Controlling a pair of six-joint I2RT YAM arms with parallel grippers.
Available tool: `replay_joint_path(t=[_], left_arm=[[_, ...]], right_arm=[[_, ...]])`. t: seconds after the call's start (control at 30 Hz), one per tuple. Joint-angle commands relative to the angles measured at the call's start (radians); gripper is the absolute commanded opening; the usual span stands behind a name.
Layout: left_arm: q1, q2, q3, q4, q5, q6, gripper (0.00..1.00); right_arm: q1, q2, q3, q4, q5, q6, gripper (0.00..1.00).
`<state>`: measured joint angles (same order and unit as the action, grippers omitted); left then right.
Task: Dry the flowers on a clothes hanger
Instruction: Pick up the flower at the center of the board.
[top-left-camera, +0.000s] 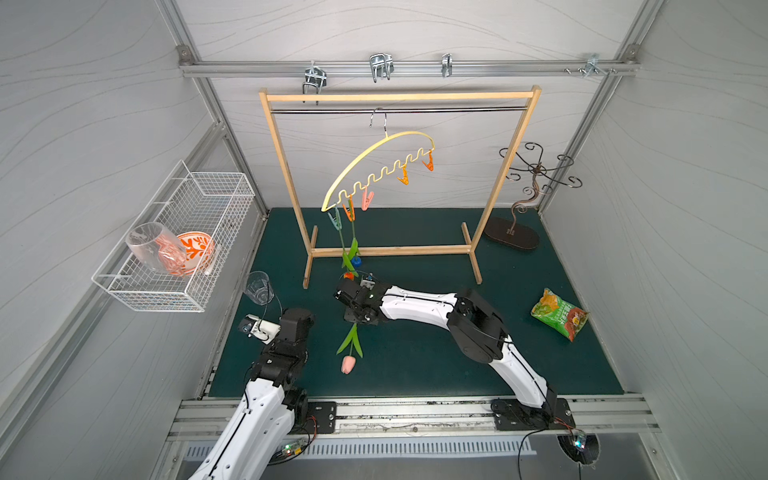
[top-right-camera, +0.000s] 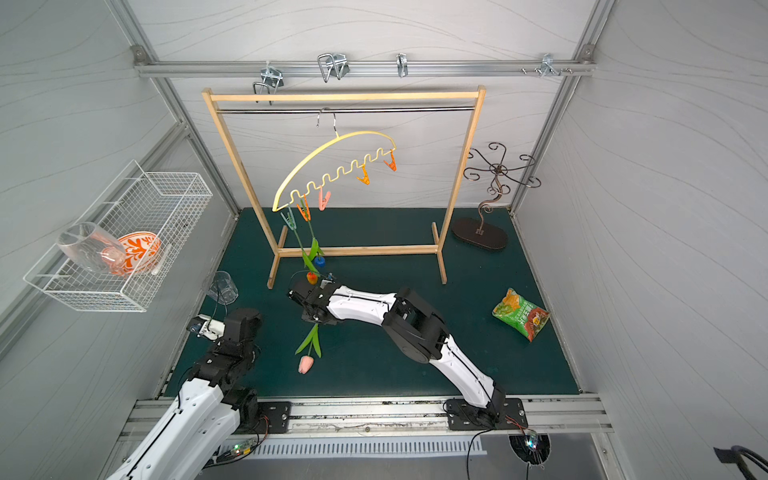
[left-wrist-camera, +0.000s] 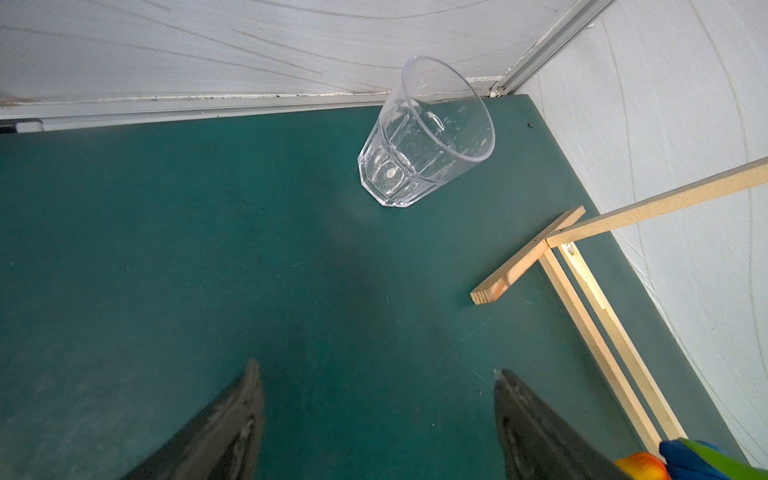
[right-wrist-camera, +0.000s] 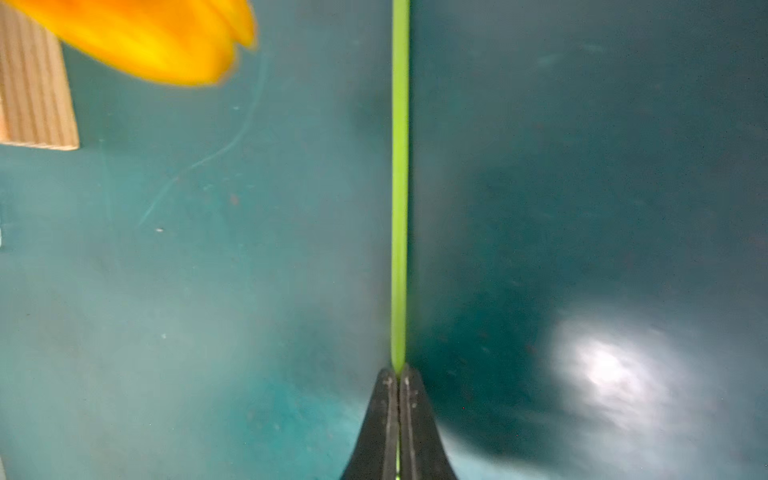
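The left gripper (left-wrist-camera: 374, 368) is seen closest, its jaws spread wide with nothing between them. It is held over the green mat (left-wrist-camera: 166, 249), in front of the wooden rack (top-left-camera: 399, 97) and to the left of its left foot. A clear glass tumbler (left-wrist-camera: 428, 137) is stood upright just left of that foot.

The right gripper (right-wrist-camera: 399, 368) is clamped tight on the thin green stem (right-wrist-camera: 400, 187) of the pink tulip (top-left-camera: 347, 364), in front of the rack's left foot. The stem is seen running straight out past the fingertips, while the leaves and pink head are found on the side away from the rack. Whether the head rests on the mat cannot be told.

The clothes hanger (top-left-camera: 353, 167) is hooked on the rack's metal rail (top-left-camera: 415, 110) and tilted, its left end low. From clothespins (top-left-camera: 349, 212) at that low end, the blue tulip (top-left-camera: 356, 262) and the orange tulip (top-left-camera: 348, 275) are hung head-down near the rack's left foot. A green snack bag (top-left-camera: 559, 313) is laid to the right of the rack.
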<state>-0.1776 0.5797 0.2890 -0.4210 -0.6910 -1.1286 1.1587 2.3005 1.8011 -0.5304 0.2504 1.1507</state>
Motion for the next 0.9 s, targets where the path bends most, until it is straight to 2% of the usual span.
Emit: replay_joint_path(t=[0.0, 0.2, 0.33, 0.47, 0.57, 0.67, 0.87], left_arm=[[0.004, -0.003, 0.005, 0.037, -0.001, 0.019, 0.87], [0.003, -0.007, -0.001, 0.074, 0.032, 0.052, 0.87], [0.004, -0.024, -0.021, 0.16, 0.101, 0.141, 0.88], [0.003, -0.065, -0.045, 0.226, 0.15, 0.204, 0.92], [0.011, -0.091, -0.039, 0.199, 0.158, 0.196, 0.93], [0.038, -0.104, -0.024, 0.175, 0.251, 0.18, 0.93], [0.074, -0.055, -0.02, 0.206, 0.403, 0.153, 0.93]], right_arm=[[-0.001, -0.089, -0.092, -0.018, 0.047, 0.001, 0.0], [-0.001, -0.282, -0.275, 0.071, 0.075, -0.107, 0.0], [0.004, -0.418, -0.395, 0.151, 0.075, -0.201, 0.0], [0.041, -0.515, -0.464, 0.232, 0.017, -0.298, 0.0], [0.086, -0.541, -0.462, 0.276, -0.02, -0.37, 0.0], [0.118, -0.545, -0.43, 0.285, -0.011, -0.436, 0.0], [0.087, -0.494, -0.284, 0.247, -0.045, -0.487, 0.0]])
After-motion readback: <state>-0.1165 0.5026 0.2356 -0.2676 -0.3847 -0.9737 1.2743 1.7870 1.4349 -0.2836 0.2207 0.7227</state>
